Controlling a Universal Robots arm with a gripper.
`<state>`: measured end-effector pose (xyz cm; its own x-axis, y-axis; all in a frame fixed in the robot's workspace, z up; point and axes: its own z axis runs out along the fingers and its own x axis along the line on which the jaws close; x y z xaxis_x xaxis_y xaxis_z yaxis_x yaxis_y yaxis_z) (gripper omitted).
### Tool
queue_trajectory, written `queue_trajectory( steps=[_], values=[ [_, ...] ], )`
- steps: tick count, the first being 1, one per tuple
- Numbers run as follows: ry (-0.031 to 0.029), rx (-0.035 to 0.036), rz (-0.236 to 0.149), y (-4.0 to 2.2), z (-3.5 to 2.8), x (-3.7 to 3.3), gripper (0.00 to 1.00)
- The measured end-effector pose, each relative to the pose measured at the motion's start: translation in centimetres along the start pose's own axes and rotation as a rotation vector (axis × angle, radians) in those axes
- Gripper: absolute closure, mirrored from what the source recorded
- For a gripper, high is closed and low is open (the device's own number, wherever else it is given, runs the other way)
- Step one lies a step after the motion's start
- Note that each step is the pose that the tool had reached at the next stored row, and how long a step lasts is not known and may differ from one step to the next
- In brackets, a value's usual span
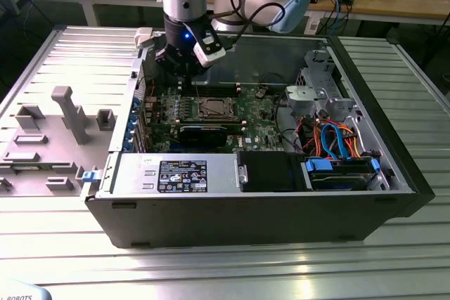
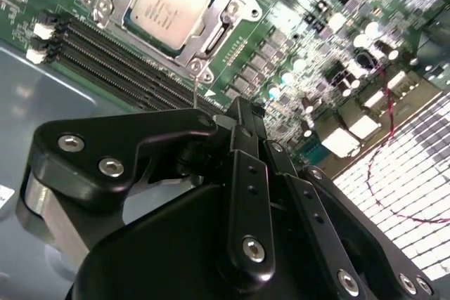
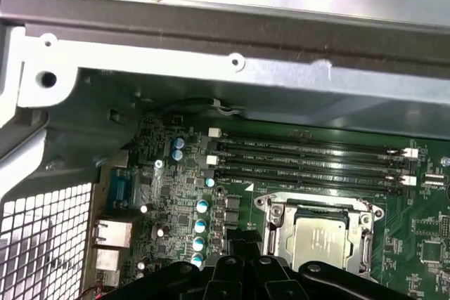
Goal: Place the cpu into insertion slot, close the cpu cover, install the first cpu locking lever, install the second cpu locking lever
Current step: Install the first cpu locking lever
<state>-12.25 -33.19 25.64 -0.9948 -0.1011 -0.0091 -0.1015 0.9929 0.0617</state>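
Cpu seated under closed cpu cover

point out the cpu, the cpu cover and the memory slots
cpu point(image 2: 167, 6), second wrist view, middle of its silver top
cpu cover point(image 2: 199, 46), second wrist view, frame edge beside the chip
memory slots point(image 3: 309, 159), first wrist view, middle of the black rows

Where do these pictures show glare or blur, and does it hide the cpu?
In the second wrist view, glare washes out the board's components, yet the cpu stays clear; in the first wrist view the gripper is blurred; in the exterior view, the table reflects light.
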Motion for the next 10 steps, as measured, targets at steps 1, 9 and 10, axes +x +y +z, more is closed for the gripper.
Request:
queue_trajectory(
  steps=[1, 9, 10],
  values=[
    [-0.0002, 0.0, 0.002, 0.22, 0.01, -0.02, 0.89],
    [-0.0249, 0.0026, 0.002, 1.09, -0.03, -0.11, 0.89],
    [-0.0298, 0.0031, 0.002, 1.16, -0.09, -0.12, 0.89]
  ],
)
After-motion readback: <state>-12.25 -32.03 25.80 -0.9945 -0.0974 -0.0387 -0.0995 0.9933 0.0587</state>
